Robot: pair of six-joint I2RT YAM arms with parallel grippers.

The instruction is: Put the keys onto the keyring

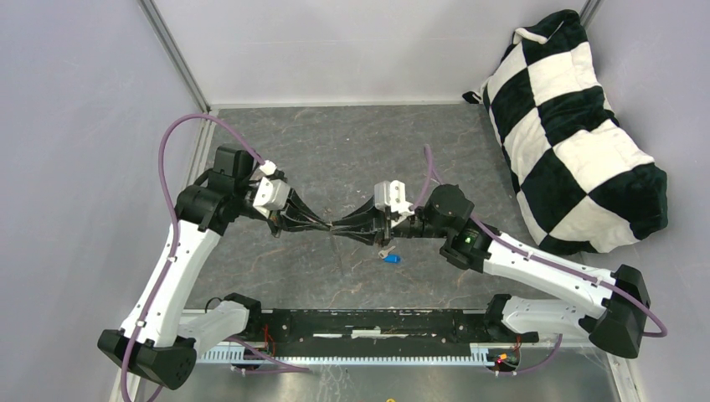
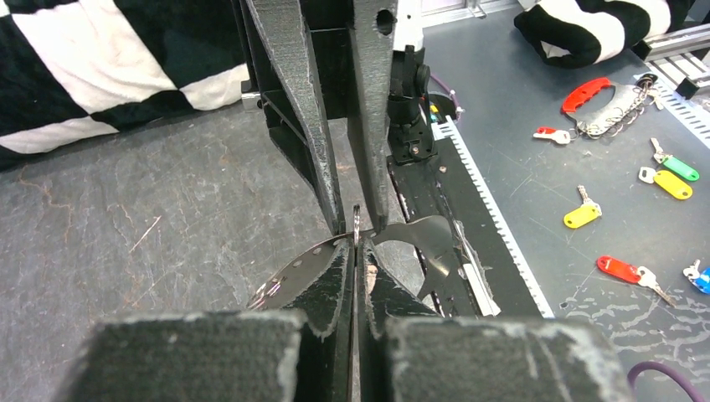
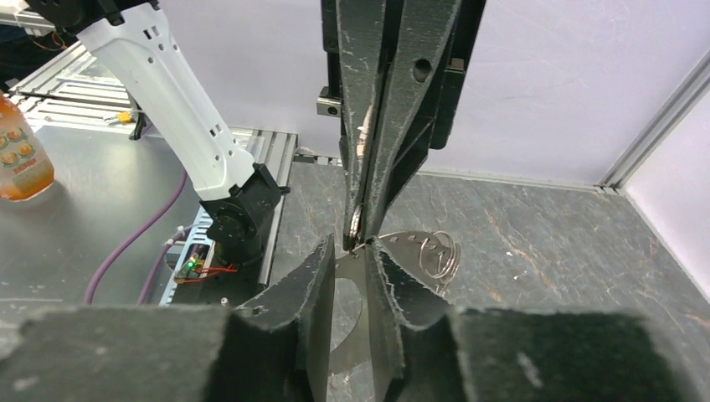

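My left gripper [image 1: 328,224] and right gripper [image 1: 347,228] meet tip to tip above the middle of the dark slab. In the left wrist view my left gripper [image 2: 357,251] is shut on a small silver split ring [image 2: 356,219] seen edge-on. My right gripper [image 3: 352,260] stands slightly open, its fingertips either side of that ring [image 3: 357,224]. Just below lies a dark flat loop with holes along its rim, apparently the keyring [image 3: 402,244], with small wire rings [image 3: 439,251] on it. The blue-headed key [image 1: 391,258] lies under my right gripper. The green-headed key lies on the grey bench.
A black-and-white checked cushion [image 1: 578,134] fills the right back corner. A black rail [image 1: 368,322] runs along the near edge between the arm bases. Off the slab, several coloured spare keys [image 2: 661,180] lie on the grey bench.
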